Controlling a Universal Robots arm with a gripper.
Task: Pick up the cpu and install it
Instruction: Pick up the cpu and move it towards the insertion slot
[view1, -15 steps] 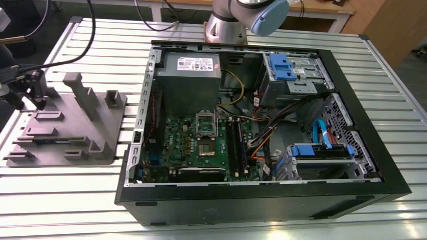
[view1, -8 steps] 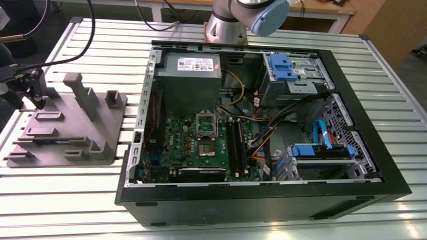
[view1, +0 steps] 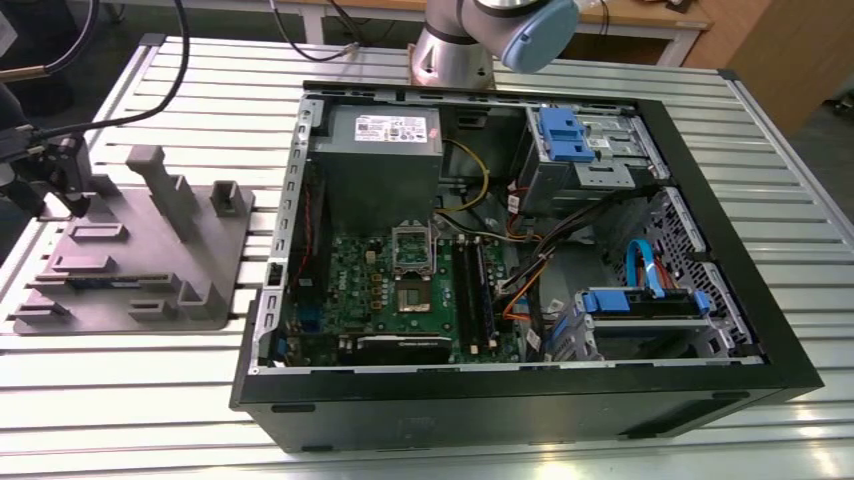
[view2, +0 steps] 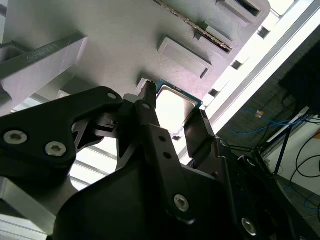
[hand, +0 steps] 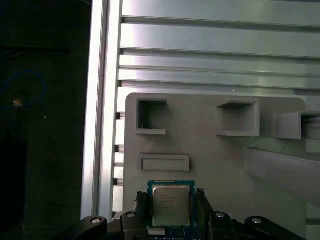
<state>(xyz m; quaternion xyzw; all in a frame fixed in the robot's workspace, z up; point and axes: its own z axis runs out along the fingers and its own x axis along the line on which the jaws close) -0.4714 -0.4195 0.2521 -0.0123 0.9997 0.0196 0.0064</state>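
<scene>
The cpu (hand: 171, 205) (view2: 175, 107), a small square chip with a silvery top and green rim, lies flat on the grey fixture plate (hand: 215, 165) (view2: 100, 30) (view1: 147, 275). My gripper (hand: 172, 199) (view2: 172, 106) sits right over it. Its two black fingers (hand: 142, 202) press against opposite edges of the chip, shut on it. In the exterior view the gripper (view1: 67, 195) hangs over the plate's far corner at that view's left. The motherboard (view1: 461, 310) lies inside the open computer case, with its bare socket (view1: 411, 298) near the middle.
The open black case (view1: 534, 410) takes up the middle and the exterior view's right, with a power supply (view1: 380, 150), drive bays (view1: 581, 145) and loose cables. Upright blocks (view1: 167, 190) rise from the plate beside the gripper. A memory stick (view2: 200, 32) lies in a plate slot. The table (view1: 120, 400) is slatted aluminium.
</scene>
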